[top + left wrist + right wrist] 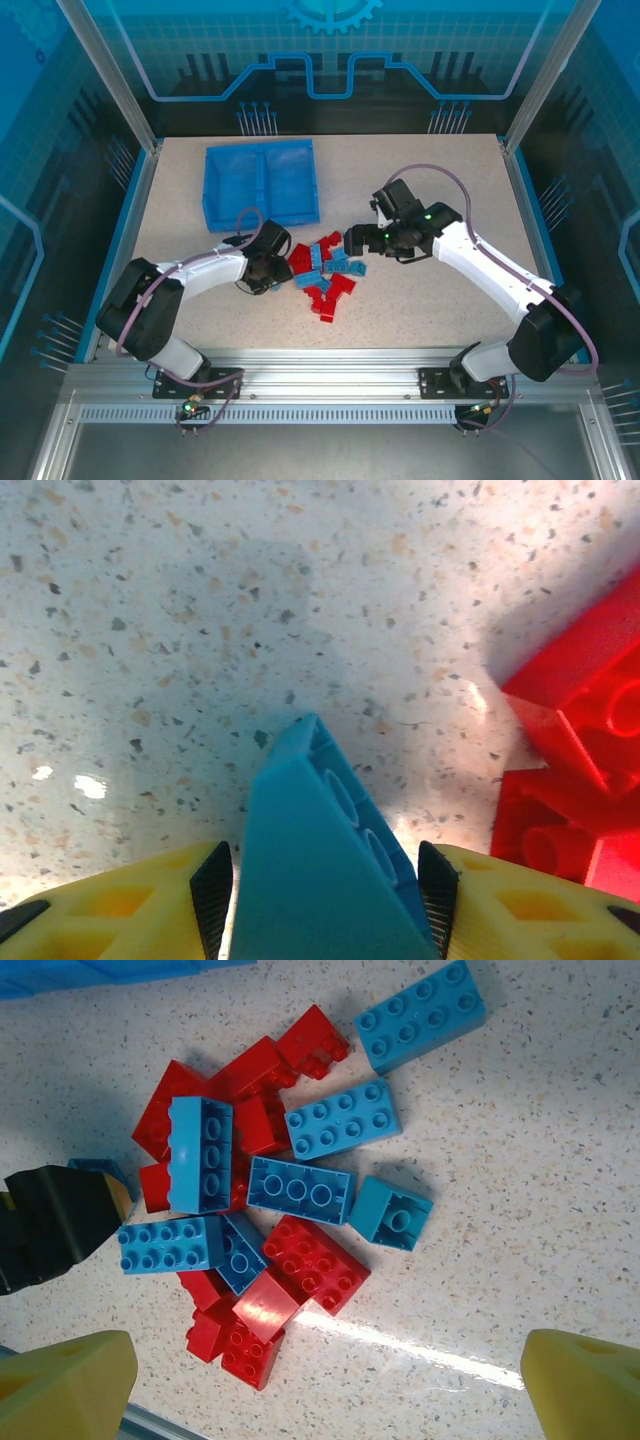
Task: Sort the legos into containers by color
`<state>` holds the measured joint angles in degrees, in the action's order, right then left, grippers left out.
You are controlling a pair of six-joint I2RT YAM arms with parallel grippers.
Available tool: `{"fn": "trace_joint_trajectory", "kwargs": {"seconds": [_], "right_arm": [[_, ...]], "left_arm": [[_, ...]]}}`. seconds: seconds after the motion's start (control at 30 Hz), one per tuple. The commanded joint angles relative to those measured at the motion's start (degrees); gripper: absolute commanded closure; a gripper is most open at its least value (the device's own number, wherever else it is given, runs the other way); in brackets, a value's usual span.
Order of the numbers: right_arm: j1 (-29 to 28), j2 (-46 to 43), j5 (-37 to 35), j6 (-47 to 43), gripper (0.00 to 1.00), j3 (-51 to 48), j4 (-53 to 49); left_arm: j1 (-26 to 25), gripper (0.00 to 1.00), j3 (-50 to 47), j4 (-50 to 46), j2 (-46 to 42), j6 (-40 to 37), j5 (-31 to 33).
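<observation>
Speckled pale surface (430, 170) lies inside a blue-panelled enclosure. Beyond the left end effector (278, 272) and slightly to its left sits the blue two-compartment tray (264, 180), close to that end effector but well apart from the right one; its middle wall splits it into side-by-side compartments, and each shows just its blue floor. The pile of red and light blue bricks (328, 270) lies on the surface between the end effectors, just right of the left one and just below the right end effector (355, 240). In the left wrist view the left end effector (325, 890) is closing around a light blue brick (300, 860), tilted on edge with a black pad on either side, and red bricks (580, 730) lie just to its right. The right end effector (325, 1385) hangs over the pile (280, 1190) with its fingers spread wide, holding nothing
</observation>
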<state>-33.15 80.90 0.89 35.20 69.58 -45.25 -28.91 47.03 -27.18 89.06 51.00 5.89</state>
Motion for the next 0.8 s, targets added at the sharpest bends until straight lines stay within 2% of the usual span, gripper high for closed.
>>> {"fn": "trace_joint_trajectory", "kwargs": {"seconds": [0.0,0.3,0.53,0.63,0.77], "right_arm": [[-1.1,0.7,-0.2,0.6,0.0,2.0,-2.1],[-3.3,0.9,0.9,-1.3,0.0,3.7,-2.2],[-6.1,1.3,0.5,-2.6,0.0,6.8,-2.1],[-6.4,1.1,0.0,-2.2,0.0,7.4,-2.0],[-6.4,0.4,-0.6,-2.1,0.0,7.4,-2.0]], "left_arm": [[0.9,0.48,-0.7,-2.0,1.4,-1.8,-0.4],[1.5,0.63,0.0,-2.7,0.5,-2.8,-0.6],[2.3,0.66,5.8,-8.7,-7.2,-5.6,4.1],[4.6,0.66,9.7,-10.5,-9.8,-8.4,5.7],[11.3,0.66,16.4,-10.1,-9.6,-13.0,6.8]]}}
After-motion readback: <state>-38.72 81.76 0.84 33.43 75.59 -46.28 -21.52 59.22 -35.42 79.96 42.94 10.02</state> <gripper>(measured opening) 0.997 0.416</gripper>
